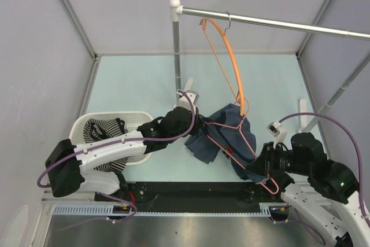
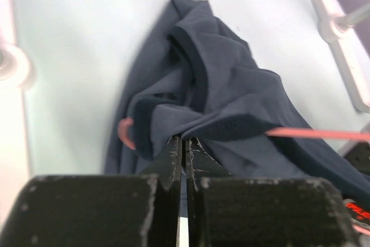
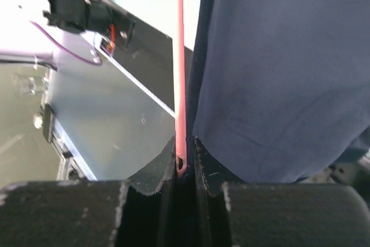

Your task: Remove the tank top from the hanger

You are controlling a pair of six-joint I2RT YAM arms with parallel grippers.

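Observation:
A striped garment lies bunched in the white basket [image 1: 115,116] at the left. The orange hanger [image 1: 230,59] hangs bare from the metal rail [image 1: 277,23]. Both grippers are at the navy tank top [image 1: 217,137] on a pink wire hanger [image 1: 247,137]. My left gripper [image 1: 196,124] [image 2: 184,141] is shut, its tips pinching a fold of the navy tank top [image 2: 231,91] near the collar. My right gripper [image 1: 255,169] [image 3: 184,163] is shut on the pink wire hanger [image 3: 180,56], with navy cloth [image 3: 277,73] hanging beside it.
An upright post [image 1: 176,50] carries the rail and stands just behind the left gripper. A second stand pole [image 1: 338,91] rises at the right. A black strip [image 1: 191,192] runs along the near edge between the arm bases.

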